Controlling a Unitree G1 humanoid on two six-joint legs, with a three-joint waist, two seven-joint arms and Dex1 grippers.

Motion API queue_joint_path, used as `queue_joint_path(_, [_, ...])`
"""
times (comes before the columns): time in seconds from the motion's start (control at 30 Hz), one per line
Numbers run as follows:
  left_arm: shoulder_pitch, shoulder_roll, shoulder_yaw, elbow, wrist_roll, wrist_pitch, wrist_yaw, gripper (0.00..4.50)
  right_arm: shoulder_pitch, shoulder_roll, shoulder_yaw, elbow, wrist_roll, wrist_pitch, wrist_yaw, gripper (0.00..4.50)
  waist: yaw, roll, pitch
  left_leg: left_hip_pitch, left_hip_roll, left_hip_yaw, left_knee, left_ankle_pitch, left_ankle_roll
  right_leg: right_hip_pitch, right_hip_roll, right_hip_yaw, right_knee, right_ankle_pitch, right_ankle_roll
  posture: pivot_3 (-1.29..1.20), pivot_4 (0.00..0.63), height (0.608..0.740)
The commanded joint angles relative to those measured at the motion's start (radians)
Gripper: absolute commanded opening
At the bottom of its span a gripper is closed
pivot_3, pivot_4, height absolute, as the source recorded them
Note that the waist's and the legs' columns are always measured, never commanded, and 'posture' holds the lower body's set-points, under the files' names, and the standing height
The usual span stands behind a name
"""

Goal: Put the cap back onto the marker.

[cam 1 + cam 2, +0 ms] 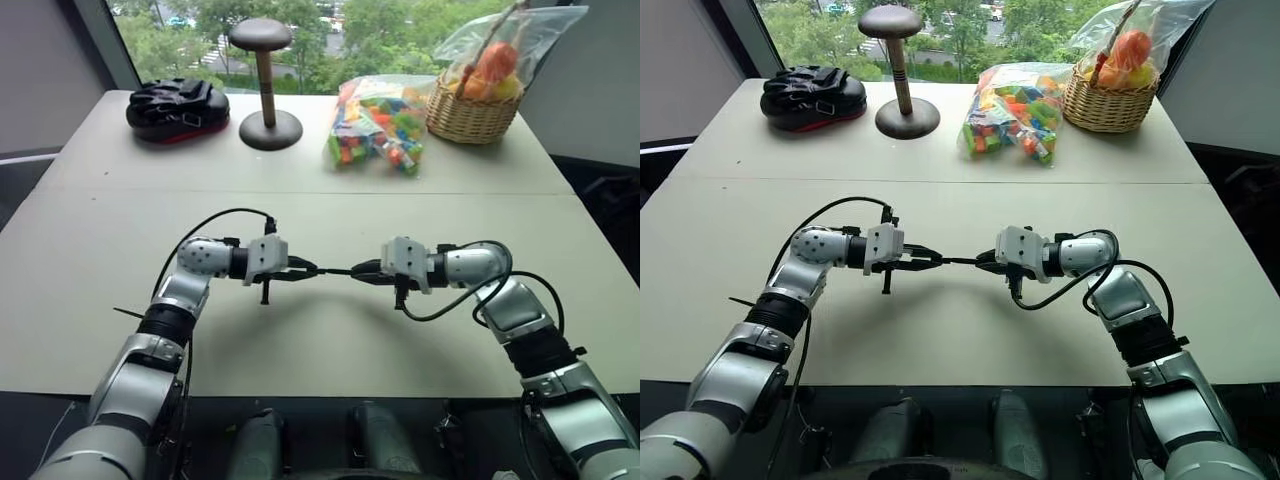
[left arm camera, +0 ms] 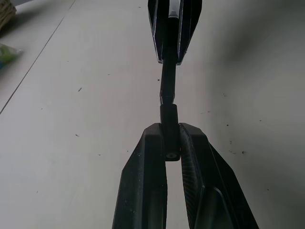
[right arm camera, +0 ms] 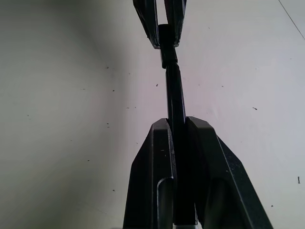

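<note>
Pale bench (image 1: 100, 300), seam across middle, window with trees behind. Far edge: one black glove (image 1: 177, 108), one wooden stand (image 1: 265, 85), one bag of coloured blocks (image 1: 378, 125), one wicker basket (image 1: 473, 115) with fruit. Left hand (image 2: 171, 143) clamped on cap (image 2: 169, 129). Right hand (image 3: 178, 129) clamped on marker (image 3: 175, 93). Hands face each other above bench, cap meeting marker tip between them.

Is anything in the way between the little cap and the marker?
No, nothing visible is. The left gripper holds the cap and the right gripper holds the marker. They line up end to end above the bare table, with the cap already at the marker's tip.
</note>
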Motion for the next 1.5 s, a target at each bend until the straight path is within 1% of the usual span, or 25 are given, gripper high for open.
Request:
queue_joint_path(0.03, [-0.019, -0.046, -0.045, 0.007, 0.018, -0.074, -0.002, 0.06, -0.048, 0.023, -0.021, -0.020, 0.007, -0.016, -0.030, 0.00, -0.001, 0.000, 0.000, 0.000, 0.000, 0.000, 0.000, 0.000, 0.000, 0.000, 0.000, 0.000, 0.000, 0.000, 0.000, 0.00, 0.150, 0.740])
queue_joint_path(0.17, [-0.034, -0.077, -0.043, 0.050, 0.057, -0.149, 0.061, 0.06, -0.051, 0.040, -0.027, -0.030, 0.019, 0.008, -0.030, 0.00, -0.001, 0.000, 0.000, 0.000, 0.000, 0.000, 0.000, 0.000, 0.000, 0.000, 0.000, 0.000, 0.000, 0.000, 0.000, 0.00, 0.150, 0.740])
queue_joint_path(0.23, [-0.037, -0.091, -0.039, 0.058, 0.058, -0.158, 0.077, 0.06, -0.052, 0.045, -0.027, -0.032, 0.015, 0.013, -0.031, 0.00, -0.001, 0.000, 0.000, 0.000, 0.000, 0.000, 0.000, 0.000, 0.000, 0.000, 0.000, 0.000, 0.000, 0.000, 0.000, 0.00, 0.150, 0.740])
queue_joint_path(0.37, [-0.058, -0.118, -0.043, 0.097, 0.144, -0.268, 0.227, 0.06, -0.057, 0.079, -0.055, -0.064, 0.096, 0.149, -0.003, 0.00, 0.000, 0.000, 0.000, 0.000, 0.000, 0.000, 0.000, 0.000, 0.000, 0.000, 0.000, 0.000, 0.000, 0.000, 0.000, 0.00, 0.150, 0.740])
queue_joint_path(0.47, [-0.065, -0.121, -0.051, 0.115, 0.175, -0.309, 0.267, 0.06, -0.057, 0.078, -0.065, -0.091, 0.122, 0.225, 0.027, 0.00, 0.000, 0.000, 0.000, 0.000, 0.001, 0.000, 0.000, 0.000, 0.000, 0.000, -0.001, 0.000, 0.000, 0.000, 0.000, 0.00, 0.150, 0.740])
queue_joint_path(0.6, [-0.064, -0.109, -0.067, 0.136, 0.193, -0.346, 0.249, 0.06, -0.062, 0.062, -0.064, -0.135, 0.153, 0.318, 0.079, 0.00, 0.000, 0.000, 0.000, 0.000, 0.001, 0.000, 0.000, 0.000, 0.000, 0.000, -0.001, 0.000, 0.000, 0.000, 0.000, 0.00, 0.150, 0.740])
queue_joint_path(0.9, [-0.052, -0.081, -0.059, 0.141, 0.135, -0.340, 0.148, 0.06, -0.086, 0.032, -0.039, -0.148, 0.126, 0.302, 0.143, 0.00, -0.001, 0.000, 0.000, 0.000, 0.001, 0.000, 0.000, 0.000, 0.000, 0.000, 0.000, 0.000, 0.000, 0.000, 0.000, 0.00, 0.150, 0.740])
queue_joint_path(1.1, [-0.034, -0.082, -0.066, 0.127, 0.131, -0.353, 0.151, 0.06, -0.103, 0.051, -0.023, -0.142, 0.124, 0.305, 0.143, 0.00, -0.001, 0.000, 0.000, 0.000, 0.001, 0.000, 0.000, 0.000, 0.000, 0.000, 0.000, 0.000, 0.000, 0.000, 0.000, 0.00, 0.150, 0.740])
queue_joint_path(1.3, [-0.028, -0.091, -0.074, 0.128, 0.132, -0.355, 0.160, 0.06, -0.119, 0.094, -0.015, -0.149, 0.146, 0.349, 0.139, 0.00, -0.001, 0.000, 0.000, 0.000, 0.001, 0.000, 0.000, 0.000, 0.000, 0.000, 0.000, 0.000, 0.000, 0.000, 0.000, 0.00, 0.150, 0.740])
queue_joint_path(1.43, [0.001, -0.124, -0.050, 0.047, 0.013, -0.174, 0.086, 0.06, -0.127, 0.116, -0.001, -0.147, 0.125, 0.329, 0.128, 0.00, -0.001, 0.000, 0.000, 0.000, 0.001, 0.000, 0.000, 0.000, 0.000, 0.000, 0.000, 0.000, 0.001, 0.000, 0.000, 0.00, 0.150, 0.740])
queue_joint_path(1.5, [0.016, -0.108, -0.061, -0.007, -0.017, -0.088, 0.021, 0.06, -0.127, 0.118, 0.015, -0.149, 0.094, 0.283, 0.122, 0.00, -0.002, 0.000, 0.000, 0.000, 0.001, 0.000, 0.000, 0.000, 0.000, 0.000, 0.000, 0.000, 0.001, 0.000, 0.000, 0.00, 0.150, 0.740])
